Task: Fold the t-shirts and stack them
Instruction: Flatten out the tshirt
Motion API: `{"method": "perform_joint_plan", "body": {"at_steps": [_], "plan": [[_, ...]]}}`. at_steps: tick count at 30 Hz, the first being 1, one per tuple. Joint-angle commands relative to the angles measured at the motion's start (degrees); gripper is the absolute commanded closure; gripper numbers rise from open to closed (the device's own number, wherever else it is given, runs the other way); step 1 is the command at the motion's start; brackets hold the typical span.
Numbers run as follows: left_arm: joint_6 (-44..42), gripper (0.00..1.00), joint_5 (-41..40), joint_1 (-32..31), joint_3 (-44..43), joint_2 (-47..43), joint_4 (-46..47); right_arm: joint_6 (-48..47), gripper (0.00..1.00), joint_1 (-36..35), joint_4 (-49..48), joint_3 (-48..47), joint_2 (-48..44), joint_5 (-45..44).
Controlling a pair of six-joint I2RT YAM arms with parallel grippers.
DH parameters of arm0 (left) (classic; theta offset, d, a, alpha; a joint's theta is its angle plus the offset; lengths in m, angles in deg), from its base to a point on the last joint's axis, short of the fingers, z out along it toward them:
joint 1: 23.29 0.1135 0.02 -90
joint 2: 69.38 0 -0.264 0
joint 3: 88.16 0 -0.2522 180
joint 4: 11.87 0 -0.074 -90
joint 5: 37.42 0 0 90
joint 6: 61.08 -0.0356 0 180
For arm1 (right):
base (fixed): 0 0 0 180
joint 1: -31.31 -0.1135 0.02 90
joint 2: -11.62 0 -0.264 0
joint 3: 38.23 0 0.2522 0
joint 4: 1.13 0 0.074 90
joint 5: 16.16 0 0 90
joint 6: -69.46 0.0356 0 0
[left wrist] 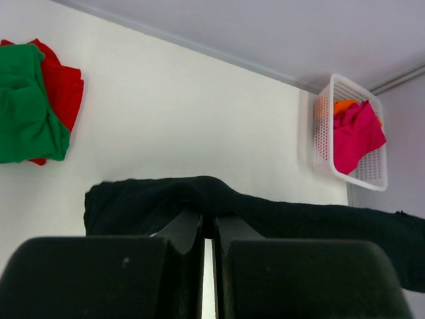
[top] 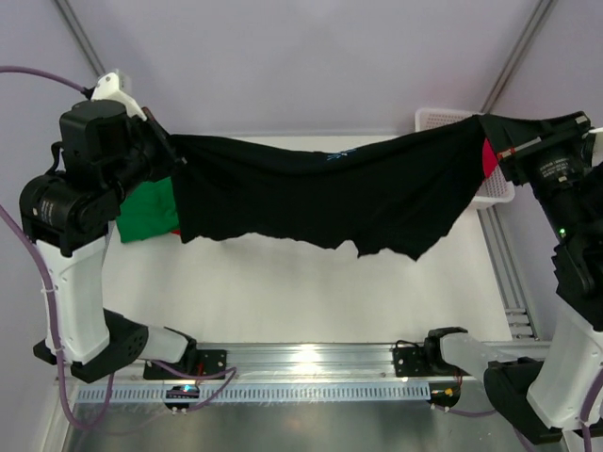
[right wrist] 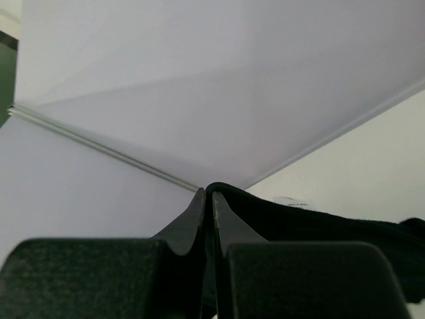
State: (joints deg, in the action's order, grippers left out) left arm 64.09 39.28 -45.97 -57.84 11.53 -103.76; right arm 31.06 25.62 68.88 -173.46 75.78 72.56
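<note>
We see both arms raised, each rising from its base and bending at the elbow. The right gripper [top: 492, 130] hangs just beside the white basket [top: 441, 117], and the left gripper [top: 175, 156] is at the opposite end of the surface [top: 311, 292], well apart from the basket. Both grippers are closed, each pinching an upper corner of the black t-shirt [top: 320, 193]. In the wrist views the 2 fingers of each gripper meet with black cloth wedged at the tips. The shirt is stretched in the air between the 2 grippers, running from the basket's edge across to the side of the surface away from it. Its upper edge sags slightly in the middle, and its lower edge hangs ragged and uneven, lowest toward the basket end. A small light blue mark shows near the upper edge. Inside the basket lie the magenta-pink t-shirt [left wrist: 355, 136] and, tucked behind it, the orange t-shirt [left wrist: 343, 105], both crumpled. Well apart from the basket, beside the left gripper, the green t-shirt [left wrist: 26, 106] lies bunched on top of the red t-shirt [left wrist: 66, 90] on the surface.
</note>
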Motion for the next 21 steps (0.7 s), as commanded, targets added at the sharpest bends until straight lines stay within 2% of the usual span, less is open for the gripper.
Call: {"method": "perform_joint_plan", "body": {"at_steps": [1,5,7,12,16,19,21], "plan": [[1.6,1.00,0.5,0.5,-1.6,-0.1,-4.6,6.8,0.97,0.4,0.2,-2.1,0.6,5.0],[0.3,1.00,-4.8,0.4,-1.1,2.9,-5.7,6.5,0.97,0.4,-0.6,0.2,2.3,3.1],[-0.5,1.00,-7.8,0.5,-0.4,5.2,-6.0,4.9,0.97,0.4,-2.7,5.5,3.1,1.5],[-3.8,1.00,-14.6,0.7,6.2,16.9,-4.0,2.6,0.97,0.4,-8.7,19.0,6.7,-3.8],[-4.2,1.00,-17.3,1.1,8.9,28.4,0.2,-1.5,0.97,0.4,-14.2,24.1,12.9,-6.5],[-5.9,1.00,-18.7,1.2,6.8,37.6,5.2,-3.9,0.97,0.4,-19.4,27.6,17.9,-7.5],[-6.5,1.00,-20.3,1.2,2.0,41.9,6.7,-5.3,0.97,0.4,-21.5,29.1,21.2,-6.6]]}}
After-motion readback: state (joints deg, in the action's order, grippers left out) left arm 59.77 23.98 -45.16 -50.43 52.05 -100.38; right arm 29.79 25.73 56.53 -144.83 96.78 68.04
